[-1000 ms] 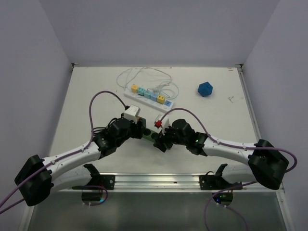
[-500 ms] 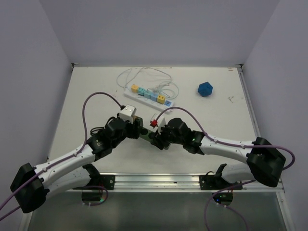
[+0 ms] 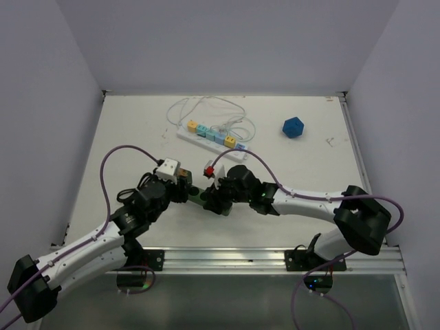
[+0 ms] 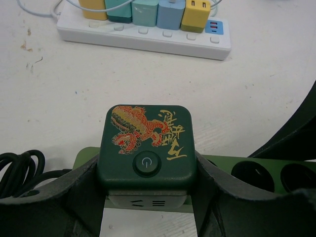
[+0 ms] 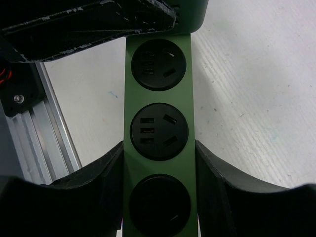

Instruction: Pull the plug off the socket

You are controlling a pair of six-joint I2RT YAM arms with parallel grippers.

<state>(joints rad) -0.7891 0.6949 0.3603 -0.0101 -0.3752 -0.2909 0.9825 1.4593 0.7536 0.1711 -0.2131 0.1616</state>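
Between the fingers of the left claw (image 4: 146,190) sits the dragon-printed plug (image 4: 144,143), gripped by its sides, on the green socket strip (image 5: 158,131); the right claw (image 5: 158,170) clamps that strip alongside.

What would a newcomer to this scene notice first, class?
At the centre, the right gripper clamps a green power strip while the left gripper clamps the dark green plug on it, topped with a red-and-gold dragon. Behind lie a white power strip full of coloured plugs and, far right, a blue block.
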